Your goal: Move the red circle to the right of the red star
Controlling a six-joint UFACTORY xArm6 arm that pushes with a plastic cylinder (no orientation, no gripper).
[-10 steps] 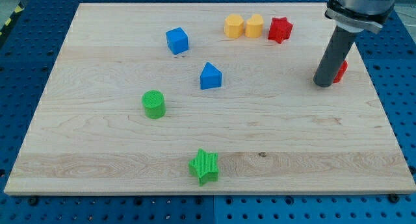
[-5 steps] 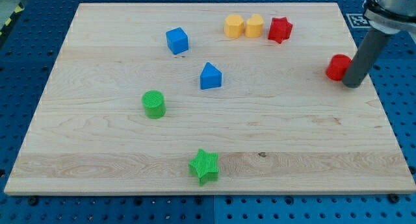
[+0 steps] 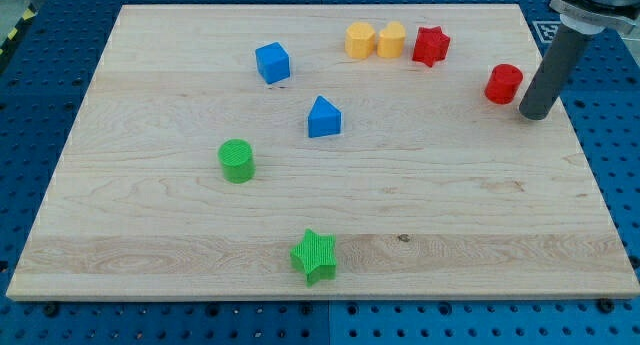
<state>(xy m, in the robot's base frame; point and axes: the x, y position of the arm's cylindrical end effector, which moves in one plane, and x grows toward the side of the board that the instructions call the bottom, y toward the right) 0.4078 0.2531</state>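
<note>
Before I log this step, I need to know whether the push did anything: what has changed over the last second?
The red circle slid toward the view's top-left, closer to the red star. My tip swung from its left to its lower right and sits there now, apparently just apart. The yellow, blue and green blocks stayed put.
</note>
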